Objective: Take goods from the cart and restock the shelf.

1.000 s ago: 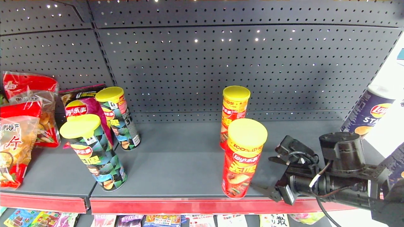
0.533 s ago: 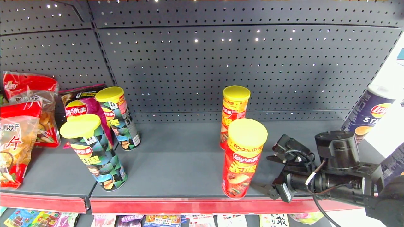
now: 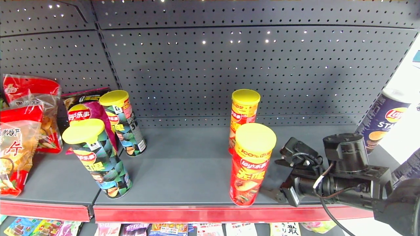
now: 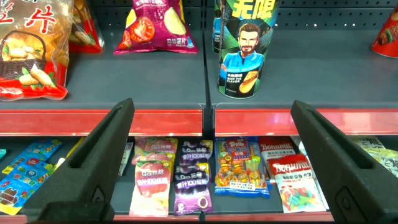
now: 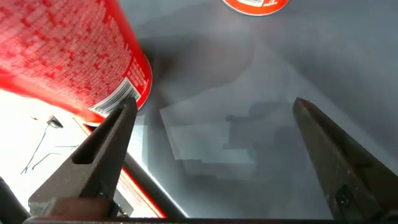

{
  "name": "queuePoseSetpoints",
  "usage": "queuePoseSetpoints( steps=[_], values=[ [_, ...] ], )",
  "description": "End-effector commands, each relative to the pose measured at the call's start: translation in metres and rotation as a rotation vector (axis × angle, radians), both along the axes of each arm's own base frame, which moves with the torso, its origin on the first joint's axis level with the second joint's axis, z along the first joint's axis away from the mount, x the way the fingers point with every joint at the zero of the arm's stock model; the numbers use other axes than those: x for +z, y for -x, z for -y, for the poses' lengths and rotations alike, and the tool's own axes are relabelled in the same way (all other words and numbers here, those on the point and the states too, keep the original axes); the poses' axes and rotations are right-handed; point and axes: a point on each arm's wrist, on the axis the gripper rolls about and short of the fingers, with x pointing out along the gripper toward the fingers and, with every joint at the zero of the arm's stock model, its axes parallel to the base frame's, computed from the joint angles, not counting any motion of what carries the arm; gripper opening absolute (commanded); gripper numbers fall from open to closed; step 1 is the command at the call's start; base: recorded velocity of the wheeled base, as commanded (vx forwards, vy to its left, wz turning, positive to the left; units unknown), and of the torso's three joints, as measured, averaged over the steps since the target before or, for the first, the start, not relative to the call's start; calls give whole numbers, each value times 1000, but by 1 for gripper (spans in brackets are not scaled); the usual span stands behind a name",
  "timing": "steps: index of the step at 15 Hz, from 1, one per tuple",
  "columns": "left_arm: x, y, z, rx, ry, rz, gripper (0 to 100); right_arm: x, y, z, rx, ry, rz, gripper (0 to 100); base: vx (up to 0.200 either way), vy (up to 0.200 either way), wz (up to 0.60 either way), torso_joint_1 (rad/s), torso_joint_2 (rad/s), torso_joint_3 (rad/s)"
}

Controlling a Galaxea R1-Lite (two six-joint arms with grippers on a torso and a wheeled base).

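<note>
Red chip can, yellow-lidded, is standing upright at the front of the grey shelf, just behind the red lip. Right gripper is hovering low over the shelf at the can's three o'clock, its jaws gaping wide and gripping nothing. The right wrist view is showing one finger just beside the can's base, though whether it is touching cannot be told. Second red can is standing at twelve o'clock of the first, nearer the pegboard back. Front teal can and rear teal can are standing well apart from the red pair, out at nine o'clock, with a purple bag sitting between and behind them. Snack bags are crowding the shelf farther along at nine o'clock. Blue can is standing at the gripper's one o'clock, by the shelf's end. Left gripper is facing the red lip from the front, jaws spread wide and empty — candy packets are lying on the tier below it.
</note>
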Motion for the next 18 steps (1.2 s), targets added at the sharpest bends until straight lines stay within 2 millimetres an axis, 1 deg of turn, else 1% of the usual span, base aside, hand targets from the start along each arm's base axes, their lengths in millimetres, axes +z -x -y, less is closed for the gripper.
queuePoseSetpoints(
  steps=[1, 7, 10, 12, 13, 14, 15, 16, 18],
  values=[
    [0, 0, 0, 0, 0, -1, 100, 1, -1, -1, 2, -2, 4, 100, 0, 0, 0, 0, 0, 0],
    [0, 0, 0, 0, 0, -1, 100, -1, -4, -7, 20, -1, -1, 100, 0, 0, 0, 0, 0, 0],
    [0, 0, 0, -1, 0, -1, 100, -2, -5, -8, 17, -2, -2, 100, 0, 0, 0, 0, 0, 0],
    [0, 0, 0, 0, 0, -1, 100, -1, -5, -3, -1, -5, -1, 100, 0, 0, 0, 0, 0, 0],
    [0, 0, 0, 0, 0, -1, 100, 8, -4, 7, -37, -23, 21, 100, 0, 0, 0, 0, 0, 0],
    [0, 0, 0, 0, 0, -1, 100, 14, -3, 13, -59, -40, 38, 100, 0, 0, 0, 0, 0, 0],
    [0, 0, 0, -1, 0, -1, 100, 26, 7, 24, -94, -74, 69, 100, 0, 0, 0, 0, 0, 0],
    [0, 0, 0, 0, 0, -1, 100, 36, 24, 31, -103, -102, 98, 100, 0, 0, 0, 0, 0, 0],
    [0, 0, 0, 0, 0, -1, 100, 44, 58, 47, -113, -141, 147, 100, 0, 0, 0, 0, 0, 0]
  ],
)
